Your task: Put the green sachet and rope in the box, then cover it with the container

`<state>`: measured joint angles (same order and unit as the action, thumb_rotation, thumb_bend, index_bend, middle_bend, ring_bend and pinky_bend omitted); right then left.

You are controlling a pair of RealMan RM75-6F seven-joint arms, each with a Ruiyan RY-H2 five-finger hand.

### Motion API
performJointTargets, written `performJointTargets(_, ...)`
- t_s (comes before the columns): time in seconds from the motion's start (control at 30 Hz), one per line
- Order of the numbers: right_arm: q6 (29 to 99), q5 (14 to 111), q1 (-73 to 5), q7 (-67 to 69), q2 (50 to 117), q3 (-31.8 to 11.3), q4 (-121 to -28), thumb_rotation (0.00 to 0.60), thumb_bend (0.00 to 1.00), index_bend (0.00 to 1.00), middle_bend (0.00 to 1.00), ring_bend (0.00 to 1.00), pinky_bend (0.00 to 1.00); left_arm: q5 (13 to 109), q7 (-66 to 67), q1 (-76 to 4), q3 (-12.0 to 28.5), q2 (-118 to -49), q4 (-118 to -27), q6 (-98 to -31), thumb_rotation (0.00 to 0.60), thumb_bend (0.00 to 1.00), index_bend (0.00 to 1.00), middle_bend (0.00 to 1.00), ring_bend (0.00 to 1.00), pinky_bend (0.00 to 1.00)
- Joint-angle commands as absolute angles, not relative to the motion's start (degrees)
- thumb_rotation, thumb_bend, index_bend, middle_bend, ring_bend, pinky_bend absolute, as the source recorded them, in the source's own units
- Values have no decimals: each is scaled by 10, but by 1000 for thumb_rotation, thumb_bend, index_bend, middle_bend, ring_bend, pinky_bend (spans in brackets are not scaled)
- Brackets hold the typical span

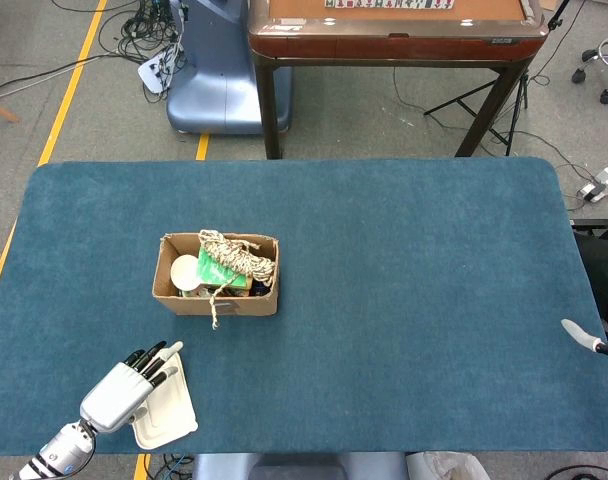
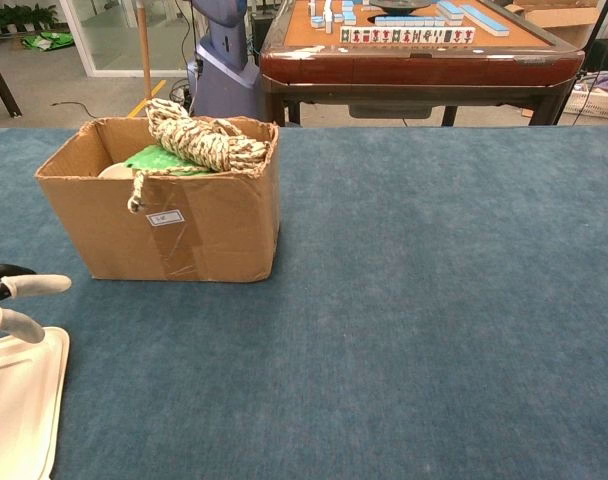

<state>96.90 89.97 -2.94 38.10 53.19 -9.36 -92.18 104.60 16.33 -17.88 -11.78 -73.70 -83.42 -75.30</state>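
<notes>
The open cardboard box (image 1: 216,300) stands left of the table's centre. A coil of rope (image 1: 239,255) lies across its top, one end hanging down the front wall, and the green sachet (image 1: 220,270) lies under it. From the chest view I see the box (image 2: 184,230), the rope (image 2: 199,140) and the sachet (image 2: 156,159) from the front. The white container (image 1: 174,412) lies flat at the near left edge. My left hand (image 1: 124,390) hovers over its left part with fingers (image 2: 34,287) stretched out, holding nothing. Only two fingertips of my right hand (image 1: 582,336) show at the right edge.
A pale round object (image 1: 186,271) sits in the box's left part. The container (image 2: 19,410) lies close to the table's near edge. A wooden mahjong table (image 1: 394,30) and a blue machine base (image 1: 209,80) stand beyond the far edge.
</notes>
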Motion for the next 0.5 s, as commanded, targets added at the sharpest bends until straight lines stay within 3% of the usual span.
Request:
performJointTargets(0.03, 968, 899, -30, 381, 532, -94, -922, 600, 0, 140, 130, 0, 39, 1041, 167, -182, -114, -738, -834, -742, 600, 52, 249, 0, 18, 237)
performJointTargets(0.5, 967, 900, -31, 378, 532, -93, -923, 600, 0, 140, 130, 0, 39, 1050, 207, -177, -128, -711, -839, -723, 600, 45, 263, 0, 4, 224)
